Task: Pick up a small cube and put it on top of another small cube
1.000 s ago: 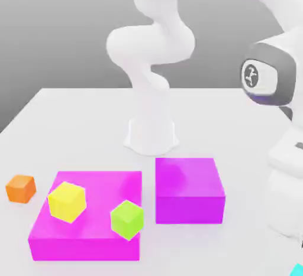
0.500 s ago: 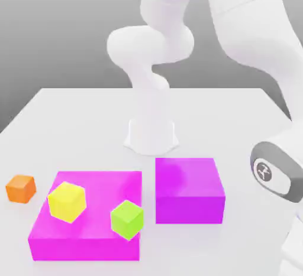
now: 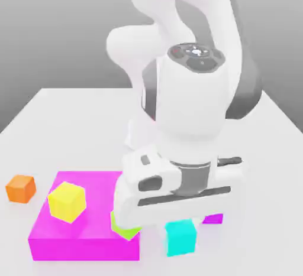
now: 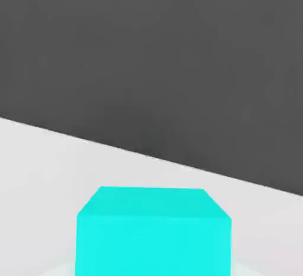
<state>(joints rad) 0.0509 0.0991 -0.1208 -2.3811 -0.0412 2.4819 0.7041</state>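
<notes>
The end effector is closed on the cyan cube, which hangs under the hand, clear of the surface as far as the exterior view lets one judge. It sits just beside the lime cube, on that view's right. In the hand view the cyan cube fills the near field with pale surface behind it.

The step in hand looks like the carry toward a target cube. To do it well, the arm should lift the cube above the top of the chosen cube before moving across, then square it over that cube's top face and lower gently, letting go only once it rests flat.

The lime cube sits at the near edge of the flat magenta block, part hidden by the hand, so a sideways nudge could push it off. The yellow cube stands further in on the same block, with more room around it. The orange cube lies alone on open surface at the exterior view's left, well apart. A taller magenta block is mostly hidden behind the hand.
</notes>
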